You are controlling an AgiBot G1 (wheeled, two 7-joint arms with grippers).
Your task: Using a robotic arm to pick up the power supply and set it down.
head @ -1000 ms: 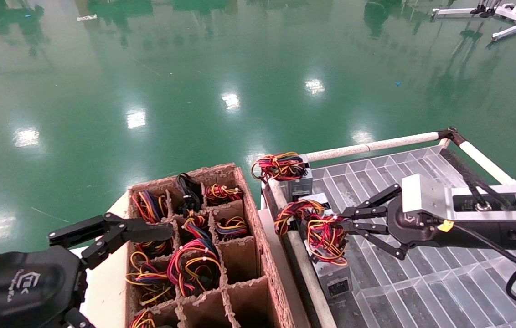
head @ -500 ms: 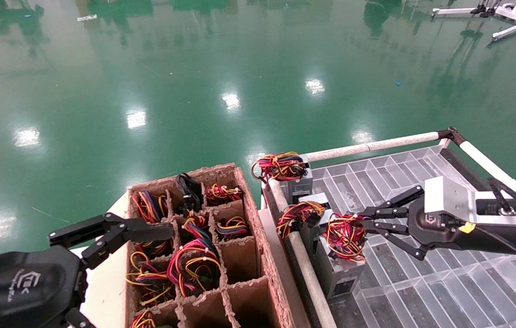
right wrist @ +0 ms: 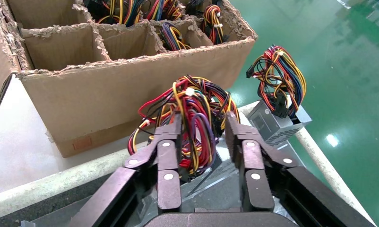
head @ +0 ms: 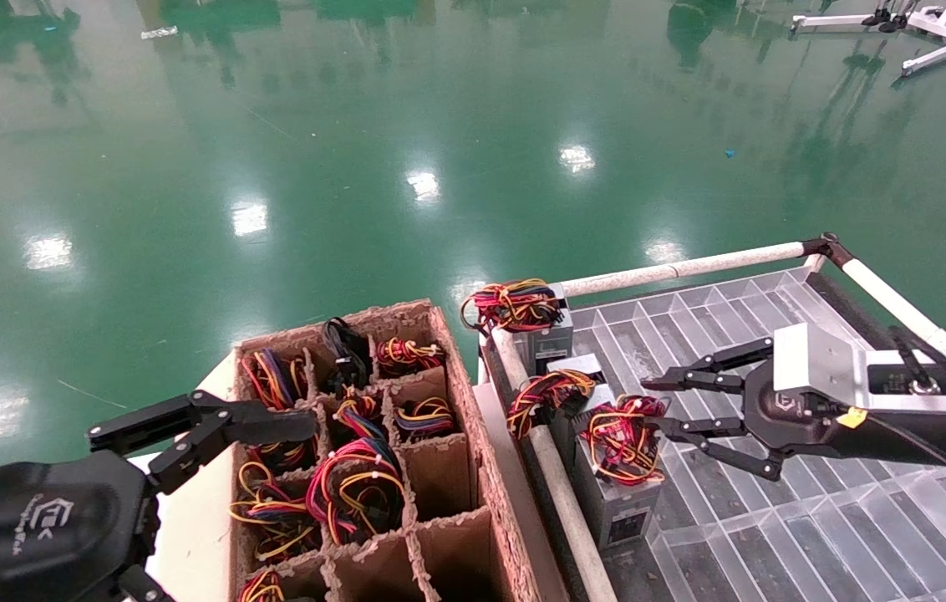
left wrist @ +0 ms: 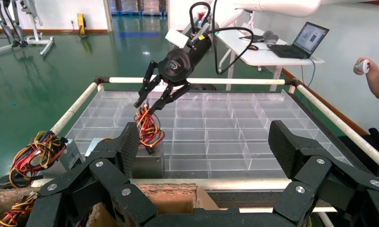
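Head view: the right gripper reaches in from the right over the clear tray, fingers spread apart just beside the wire bundle of the power supply. The grey box stands in the tray against its left rail, beside a second unit with its own bundle. A third unit sits at the tray's far left corner. The cardboard box with dividers and more wire bundles lies left of the tray. The left gripper hangs idle over the box's near left side, fingers parted and empty.

Left wrist view: the left gripper is wide open in the foreground. Beyond it, the right gripper points down at the red and yellow bundle on the power supply, fingertips apart around the top of the wires. A person's hand shows at the far edge, near a desk with a laptop.

Right wrist view: the right gripper has its two fingers spread to either side of the bundle, not clamping it. The cardboard box lies behind, and a unit with blue wires rests on the tray's corner.
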